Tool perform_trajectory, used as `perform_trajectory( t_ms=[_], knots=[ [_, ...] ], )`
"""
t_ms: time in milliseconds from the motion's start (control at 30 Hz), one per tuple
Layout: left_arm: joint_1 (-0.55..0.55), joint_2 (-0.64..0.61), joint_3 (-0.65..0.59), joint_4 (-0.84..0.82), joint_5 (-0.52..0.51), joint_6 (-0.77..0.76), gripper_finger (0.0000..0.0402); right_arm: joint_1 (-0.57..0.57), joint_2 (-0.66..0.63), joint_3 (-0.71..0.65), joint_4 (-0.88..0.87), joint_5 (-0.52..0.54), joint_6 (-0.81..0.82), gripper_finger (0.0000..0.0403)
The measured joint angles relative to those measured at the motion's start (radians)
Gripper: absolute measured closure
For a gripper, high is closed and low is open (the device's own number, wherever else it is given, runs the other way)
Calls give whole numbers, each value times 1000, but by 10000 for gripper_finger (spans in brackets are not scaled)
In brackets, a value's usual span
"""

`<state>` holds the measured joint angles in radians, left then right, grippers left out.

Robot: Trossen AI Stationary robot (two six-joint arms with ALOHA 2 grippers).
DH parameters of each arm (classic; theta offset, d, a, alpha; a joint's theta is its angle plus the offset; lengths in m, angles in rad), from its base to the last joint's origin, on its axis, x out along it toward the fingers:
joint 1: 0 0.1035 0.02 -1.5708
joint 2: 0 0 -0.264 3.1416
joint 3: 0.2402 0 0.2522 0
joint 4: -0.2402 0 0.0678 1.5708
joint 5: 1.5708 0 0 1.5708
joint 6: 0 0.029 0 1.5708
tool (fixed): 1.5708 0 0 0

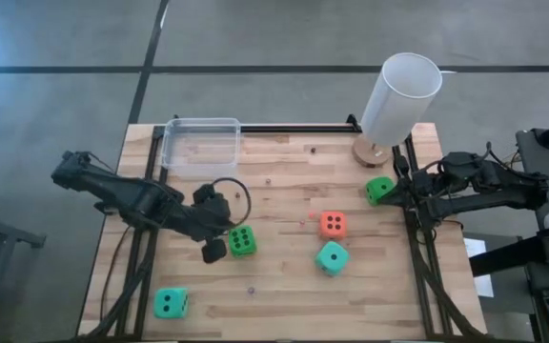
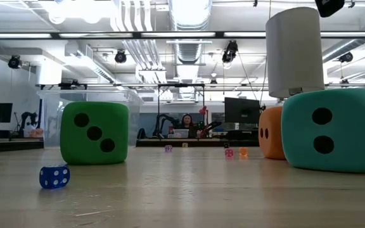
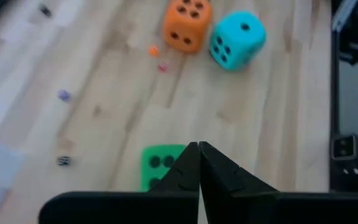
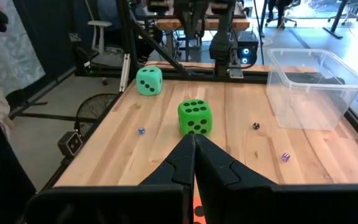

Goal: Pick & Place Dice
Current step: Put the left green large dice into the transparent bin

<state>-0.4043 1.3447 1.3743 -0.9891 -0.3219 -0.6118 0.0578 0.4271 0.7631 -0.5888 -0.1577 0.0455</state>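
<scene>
High view: left gripper [image 1: 214,250] fingers closed, empty, just left of green die [image 1: 242,240]. Right gripper [image 1: 396,195] fingers closed, beside green die [image 1: 379,190] at surface [image 1: 284,295] right edge. Orange die [image 1: 332,224], teal die [image 1: 332,257] centre-right; green die [image 1: 171,303] near-left.
Low view: small blue die [image 2: 54,177] near green die [image 2: 94,133].

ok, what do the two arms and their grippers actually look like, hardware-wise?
Both arms are dark, near-black, jointed links with loose black cables looping off them. The left gripper and right gripper each end in two matte black fingers tapering to a blunt wedge tip, with flat angular faces. No markings are visible on them.
</scene>
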Motion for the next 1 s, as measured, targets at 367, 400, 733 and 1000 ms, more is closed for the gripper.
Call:
perform_trajectory(
  t_ms=[367,400,733,1000],
  knots=[
    [75,158,1,-7,102,-170,398,0,0,0,-1,0,0,394],
    [88,172,1,-10,127,-172,398,0,0,0,-1,0,0,394],
    [144,273,1,-26,274,-261,398,1,0,0,-1,0,0,394],
    [149,288,1,-31,282,-260,369,1,0,0,-1,1,-1,394]
  ],
)
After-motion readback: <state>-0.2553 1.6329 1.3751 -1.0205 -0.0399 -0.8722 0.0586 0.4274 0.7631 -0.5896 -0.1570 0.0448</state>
